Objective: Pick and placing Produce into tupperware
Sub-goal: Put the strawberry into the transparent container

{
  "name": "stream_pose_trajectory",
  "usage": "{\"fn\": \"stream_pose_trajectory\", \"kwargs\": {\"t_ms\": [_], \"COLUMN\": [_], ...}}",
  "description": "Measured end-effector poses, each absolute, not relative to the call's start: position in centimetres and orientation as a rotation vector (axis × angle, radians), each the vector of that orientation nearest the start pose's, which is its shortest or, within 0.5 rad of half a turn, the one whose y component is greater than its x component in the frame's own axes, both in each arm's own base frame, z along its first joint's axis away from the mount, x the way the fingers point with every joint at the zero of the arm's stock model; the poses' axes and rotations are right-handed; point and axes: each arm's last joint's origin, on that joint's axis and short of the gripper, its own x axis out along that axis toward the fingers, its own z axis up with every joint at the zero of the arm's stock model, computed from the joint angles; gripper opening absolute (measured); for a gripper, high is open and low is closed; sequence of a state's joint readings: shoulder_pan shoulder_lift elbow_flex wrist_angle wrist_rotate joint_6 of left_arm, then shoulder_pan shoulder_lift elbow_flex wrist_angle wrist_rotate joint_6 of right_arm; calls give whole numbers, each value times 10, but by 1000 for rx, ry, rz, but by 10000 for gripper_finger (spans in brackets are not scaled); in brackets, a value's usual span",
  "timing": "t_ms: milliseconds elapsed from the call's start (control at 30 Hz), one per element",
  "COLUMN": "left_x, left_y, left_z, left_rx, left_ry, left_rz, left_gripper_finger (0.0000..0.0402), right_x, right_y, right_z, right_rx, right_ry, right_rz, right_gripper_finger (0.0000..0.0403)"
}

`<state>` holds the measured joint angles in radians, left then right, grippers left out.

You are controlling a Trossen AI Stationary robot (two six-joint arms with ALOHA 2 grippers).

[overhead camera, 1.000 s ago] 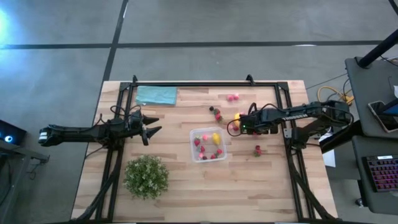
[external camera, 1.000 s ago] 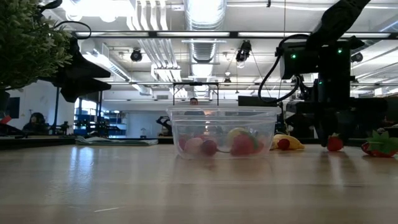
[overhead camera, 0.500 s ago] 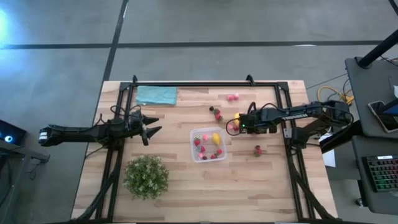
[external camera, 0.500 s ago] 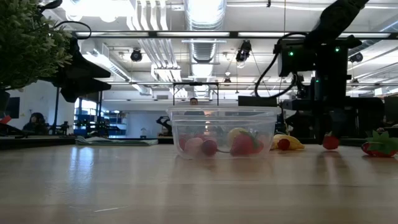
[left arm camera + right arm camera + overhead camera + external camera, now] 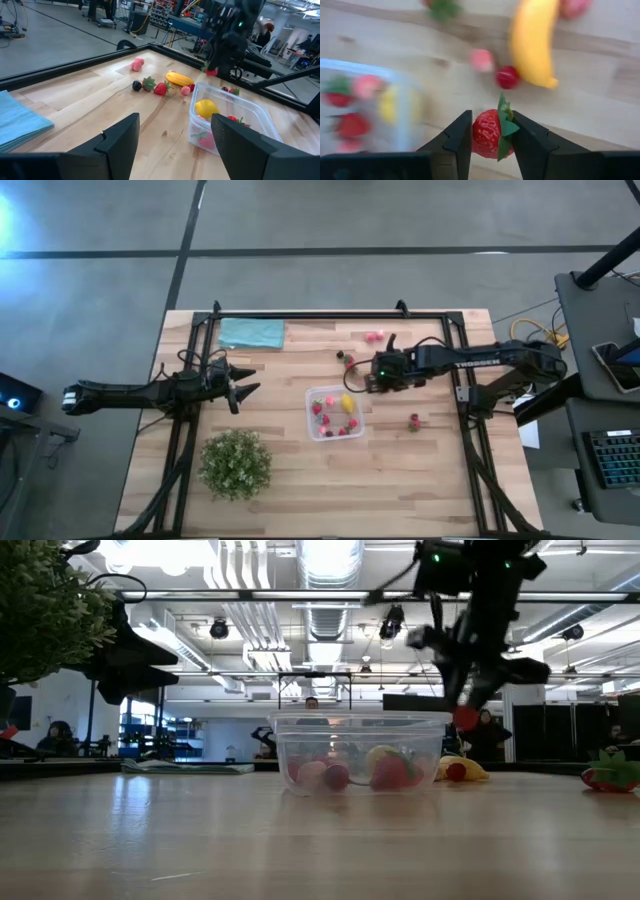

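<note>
The right arm reaches in from the right edge of the bench (image 5: 300, 480), stretched nearly level, and its right gripper (image 5: 491, 131) hangs above the boards just off the right rim of the tupperware (image 5: 334, 412). Its two dark fingers (image 5: 460, 135) are clamped on a red strawberry (image 5: 490, 134) with a green leafy cap. The low view sets this berry (image 5: 465, 718) in the air, level with the container's upper rim and clear of the tabletop.

The left arm waits over the left side of the bench, its left gripper (image 5: 240, 391) pointing toward the middle with the fingers spread and nothing between them.

The tupperware sits near the centre of the bench and holds several red and pink pieces and a lemon (image 5: 206, 107). The left wrist view shows a banana that the overhead view hides under the right arm, a dark fruit (image 5: 136, 85) and more red pieces beside the container toward the far edge. The right wrist view shows the banana (image 5: 535, 40) beyond the held berry, though the container there is smeared and its contents are hard to separate. A strawberry (image 5: 414, 421) with a dark red fruit against it lies near the right edge, a teal cloth (image 5: 250, 332) at the far left corner, and a green plant (image 5: 235, 463) near the front left.
</note>
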<state>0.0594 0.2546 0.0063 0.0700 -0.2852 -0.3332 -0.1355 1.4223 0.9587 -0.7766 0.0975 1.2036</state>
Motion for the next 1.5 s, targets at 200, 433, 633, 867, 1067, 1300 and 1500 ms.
{"fn": "stream_pose_trajectory", "kwargs": {"t_ms": [200,433,633,867,1067,1300,1500], "left_x": [110,110,110,110,110,110,110], "left_y": [15,15,15,15,15,15,15], "left_z": [151,151,151,151,151,151,151], "left_rx": [-309,-309,-309,-309,-309,-309,-309], "left_ry": [118,117,117,119,117,117,118], "left_rz": [370,370,370,370,370,370,370], "left_gripper_finger": [233,233,233,233,233,233,233], "right_x": [282,345,391,392,381,348,292], "right_y": [-28,-8,4,3,13,40,66], "right_z": [253,243,232,233,243,265,278], "right_rx": [1028,917,797,643,624,437,292], "right_ry": [856,961,1029,1149,1171,1312,1382], "right_rz": [-771,-580,-476,-543,-539,-452,-437], "right_gripper_finger": [116,116,116,169,244,291,291]}}
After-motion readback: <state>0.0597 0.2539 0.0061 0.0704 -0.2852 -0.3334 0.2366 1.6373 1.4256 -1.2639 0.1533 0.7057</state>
